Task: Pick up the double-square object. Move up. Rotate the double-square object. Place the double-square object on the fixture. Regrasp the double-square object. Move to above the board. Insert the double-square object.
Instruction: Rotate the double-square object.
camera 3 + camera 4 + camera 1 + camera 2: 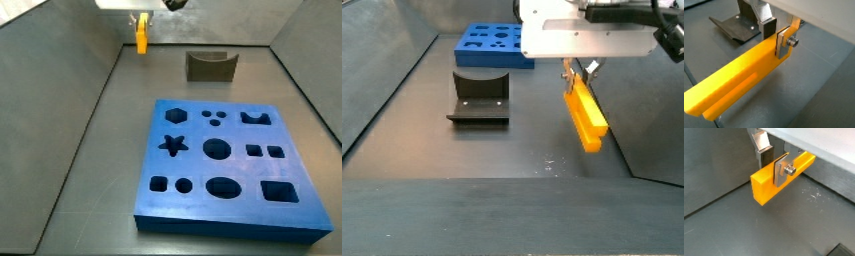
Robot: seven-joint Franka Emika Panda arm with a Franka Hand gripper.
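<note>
yellow-orange double-square object [584, 113] in gripper [777, 39], airborne.

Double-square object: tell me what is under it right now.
Only bare dark floor lies under the double-square object, which hangs clear in the gripper, shut on one end. The fixture and board sit apart. Nothing beneath is hidden in a side view.

— Where is the claw [142, 10]?
— At the top edge, mostly cut off; the double-square object [143, 32] hangs down from it, above the floor.
— And the fixture [210, 65]?
— Beside that piece, well apart, its notch facing up.
— The board [227, 170]?
— Flat on the floor, nearer the camera, its dark cut-outs showing.
</note>
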